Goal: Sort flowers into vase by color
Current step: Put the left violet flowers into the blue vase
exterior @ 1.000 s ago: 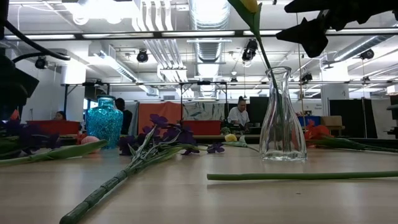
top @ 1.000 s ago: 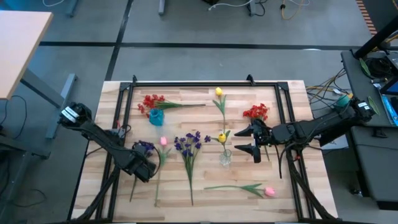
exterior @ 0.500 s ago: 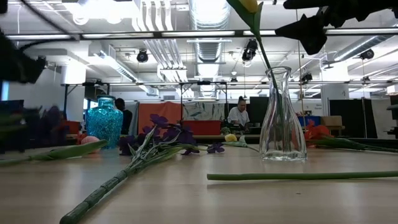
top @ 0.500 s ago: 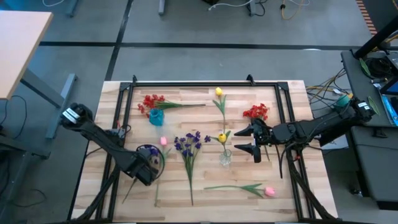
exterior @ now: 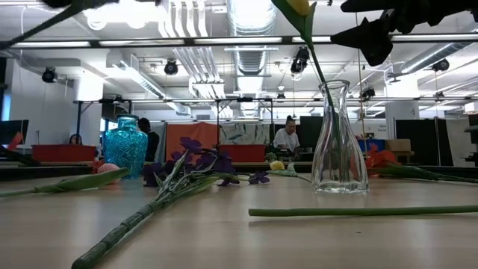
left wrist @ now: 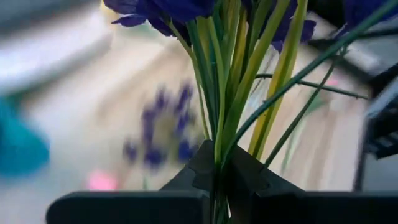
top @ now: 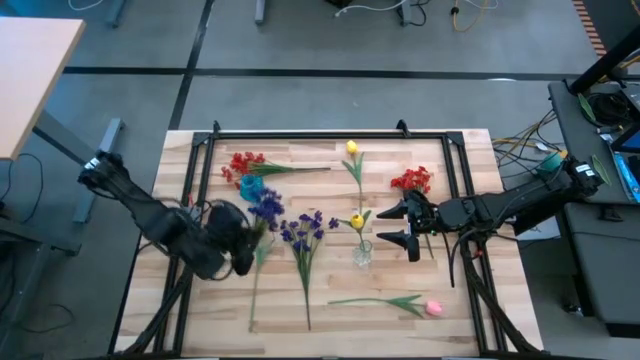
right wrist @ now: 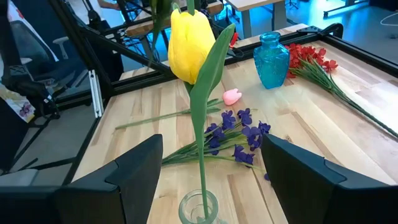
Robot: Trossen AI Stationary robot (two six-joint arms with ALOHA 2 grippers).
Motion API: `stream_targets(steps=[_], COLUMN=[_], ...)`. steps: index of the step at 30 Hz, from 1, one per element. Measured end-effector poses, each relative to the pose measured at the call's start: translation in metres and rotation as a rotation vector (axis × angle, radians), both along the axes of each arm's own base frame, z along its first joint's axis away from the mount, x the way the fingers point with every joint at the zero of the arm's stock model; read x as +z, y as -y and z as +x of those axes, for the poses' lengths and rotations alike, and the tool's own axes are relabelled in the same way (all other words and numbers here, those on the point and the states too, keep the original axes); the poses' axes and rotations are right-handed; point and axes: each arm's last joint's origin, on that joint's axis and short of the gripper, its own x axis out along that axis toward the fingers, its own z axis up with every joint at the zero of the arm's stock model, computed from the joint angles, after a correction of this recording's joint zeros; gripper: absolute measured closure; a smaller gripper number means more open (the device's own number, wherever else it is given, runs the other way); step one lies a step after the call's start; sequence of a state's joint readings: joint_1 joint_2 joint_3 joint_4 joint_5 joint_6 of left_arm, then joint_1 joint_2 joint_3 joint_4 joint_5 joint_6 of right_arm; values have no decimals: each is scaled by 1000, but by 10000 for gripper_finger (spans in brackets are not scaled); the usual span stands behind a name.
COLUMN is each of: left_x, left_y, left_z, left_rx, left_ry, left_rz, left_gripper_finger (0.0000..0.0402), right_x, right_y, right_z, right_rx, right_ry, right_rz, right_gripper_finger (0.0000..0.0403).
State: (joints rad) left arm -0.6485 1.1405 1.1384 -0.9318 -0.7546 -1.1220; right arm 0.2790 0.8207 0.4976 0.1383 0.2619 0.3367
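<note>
My left gripper (top: 243, 232) is shut on a purple flower cluster (top: 265, 208), held above the table's left half; the blossoms fill the top of the left wrist view (left wrist: 186, 9). Its stem crosses the low view's top left corner (exterior: 45, 19). My right gripper (top: 405, 226) is open and empty, just right of the clear vase (top: 362, 252), pointing at it. A yellow tulip (right wrist: 186, 37) stands with its stem in that vase. A blue vase (top: 251, 187) stands at the far left. My left gripper pinches the purple cluster's bundle of thin green stems (left wrist: 219, 149) between its two fingertips, a little below the blossoms. The flower is lifted clear of the table, its blossoms pointing away from the gripper toward the blue vase.
On the table lie red flowers (top: 243, 163) by the blue vase, more red flowers (top: 412, 180) at the right, a purple cluster (top: 305, 232) in the middle, pink buds (top: 263, 227) (top: 433, 308) at the middle left and near right, and a yellow tulip (top: 351, 148) at the far edge. A black frame (top: 330, 133) rims the table.
My left gripper has risen from the table with the purple flower and gone toward the far edge and the blue vase, turning as it went. The flower, which lay on the table, is now lifted clear, stem and all.
</note>
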Motion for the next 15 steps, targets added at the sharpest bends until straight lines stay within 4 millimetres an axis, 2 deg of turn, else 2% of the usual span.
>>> stream_targets(steps=[3, 6, 8, 11, 15], left_x=[19, 28, 31, 28, 18], left_y=[-12, -30, -44, -63, -84], left_z=[-5, -12, -16, -22, -26], left_rx=[-50, 15, 143, 423, 675], left_ry=[97, 118, 129, 163, 217], left_rz=[178, 377, 490, 625, 637], left_gripper_finger=[400, 401, 401, 401, 401], right_x=[0, 0, 0, 0, 0], right_y=[0, 0, 0, 0, 0], right_z=[0, 0, 0, 0, 0], right_rx=[0, 0, 0, 0, -2], right_ry=[0, 0, 0, 0, 1], right_rz=[0, 0, 0, 0, 0], right_gripper_finger=[140, 144, 145, 143, 144])
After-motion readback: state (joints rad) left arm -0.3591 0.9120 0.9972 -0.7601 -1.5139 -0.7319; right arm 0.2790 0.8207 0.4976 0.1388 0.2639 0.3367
